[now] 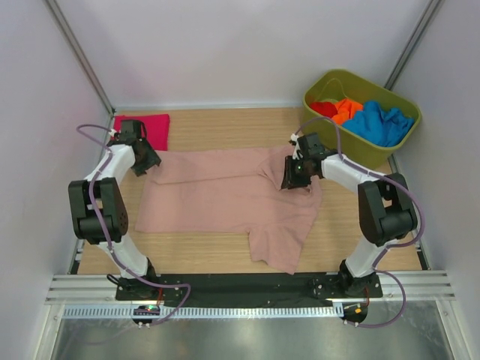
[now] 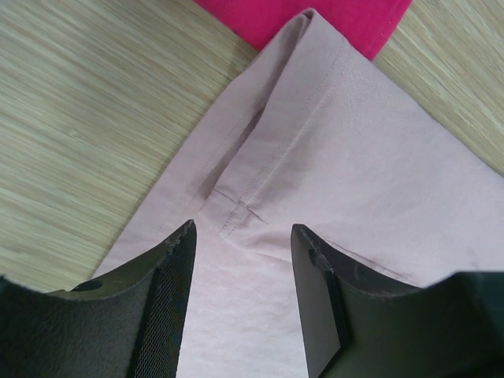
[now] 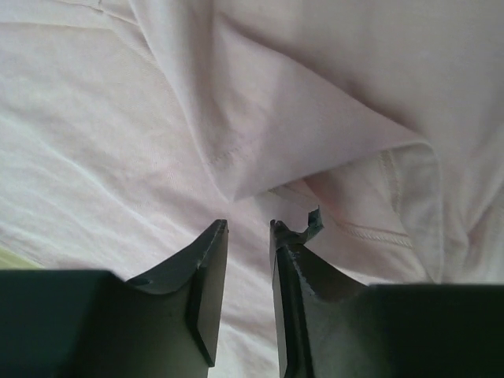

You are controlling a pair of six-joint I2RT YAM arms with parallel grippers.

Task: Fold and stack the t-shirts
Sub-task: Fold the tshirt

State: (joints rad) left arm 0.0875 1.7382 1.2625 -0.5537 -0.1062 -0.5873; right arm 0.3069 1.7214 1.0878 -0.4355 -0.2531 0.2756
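A dusty-pink t-shirt (image 1: pixel 217 199) lies spread across the wooden table, its right part rumpled and one flap hanging toward the near edge. My left gripper (image 1: pixel 146 163) hovers open over its back left corner. In the left wrist view the left gripper (image 2: pixel 242 236) straddles a stitched seam of the pink cloth (image 2: pixel 354 157) without pinching it. My right gripper (image 1: pixel 294 176) stands over the shirt's folded right side. In the right wrist view its jaws (image 3: pixel 249 227) are a narrow gap apart above a fold of the pink cloth (image 3: pixel 276 94), holding nothing. A folded magenta t-shirt (image 1: pixel 146 127) (image 2: pixel 370 20) rests at the back left.
An olive-green tub (image 1: pixel 373 155) stands at the back right with red (image 1: pixel 324 109), orange (image 1: pixel 346 109) and blue (image 1: pixel 382 124) t-shirts bunched inside. White walls close in the table on three sides. Both arm bases sit at the near edge.
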